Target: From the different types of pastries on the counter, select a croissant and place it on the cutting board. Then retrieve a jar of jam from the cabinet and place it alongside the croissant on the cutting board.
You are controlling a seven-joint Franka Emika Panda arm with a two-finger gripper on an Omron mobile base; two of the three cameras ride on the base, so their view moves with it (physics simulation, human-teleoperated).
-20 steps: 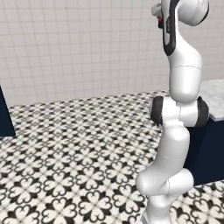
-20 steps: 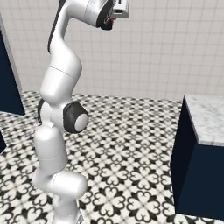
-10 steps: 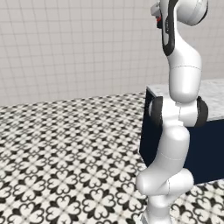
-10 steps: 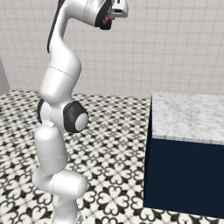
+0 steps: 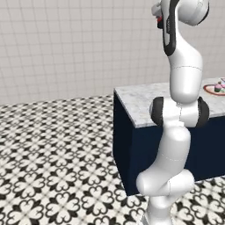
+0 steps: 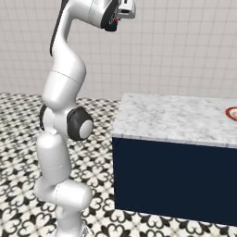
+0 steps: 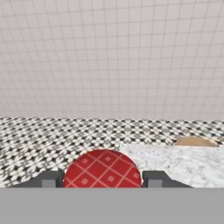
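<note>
Gripping the jar of jam (image 7: 103,169), the gripper (image 7: 103,177) has its two dark fingertips (image 7: 50,178) closed against the jar's sides, the red checked lid sitting between them at the near edge of the hand view. From the base views, the arm carries the gripper high, near the top of the frame, with a speck of red at the hand (image 6: 115,19).

Just past the jar, the counter (image 6: 176,118) shows its marbled top and dark navy front, the near corner toward the robot. Beyond the far edge of that top, in the hand view, lies the brown curved edge of what I take to be a stool seat (image 7: 194,141); too little of it shows to be sure. A red-rimmed plate (image 5: 215,88) sits at the counter's far end. Beyond lie the patterned floor and the tiled wall.

The jar looks to be on its way to the board, with the placing not yet done. The risks, as I judge them: the jar is held high, so a slip in the grip would drop it onto floor or stone; and setting it down on the plate instead of the board would miss the task.
</note>
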